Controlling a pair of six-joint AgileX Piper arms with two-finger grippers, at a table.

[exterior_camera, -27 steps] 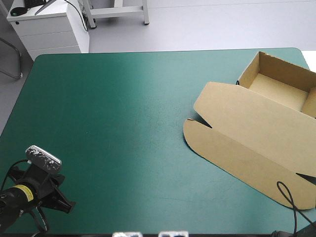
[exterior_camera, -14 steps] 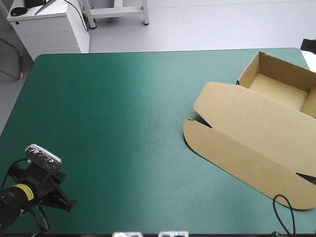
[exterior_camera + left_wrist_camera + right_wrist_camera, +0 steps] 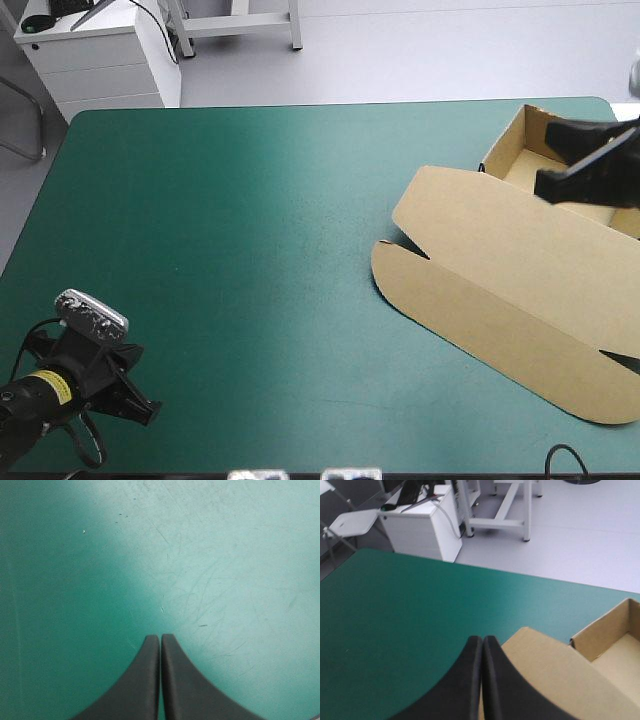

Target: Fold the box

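Note:
The brown box (image 3: pixel 500 270) lies at the table's right side as an open tray (image 3: pixel 520 145) with raised walls at the far right. Its lid is flat toward the middle, with a front flap at the near end. My right gripper (image 3: pixel 570 175) hangs raised over the tray, coming in from the right edge. In the right wrist view that gripper (image 3: pixel 483 639) is shut and holds nothing, with the box's lid (image 3: pixel 545 665) and tray corner (image 3: pixel 600 635) below and ahead of it. My left gripper (image 3: pixel 140 408) rests at the near left corner, and its wrist view shows it (image 3: pixel 160 637) shut over bare teal-green cover.
The teal-green cover (image 3: pixel 240 230) is bare across the left and middle. A white cabinet (image 3: pixel 95 55) and a metal frame stand on the floor beyond the far edge.
My right gripper has come into the high view from the right and now hangs over the box's tray. The left gripper has barely shifted. The box has not moved.

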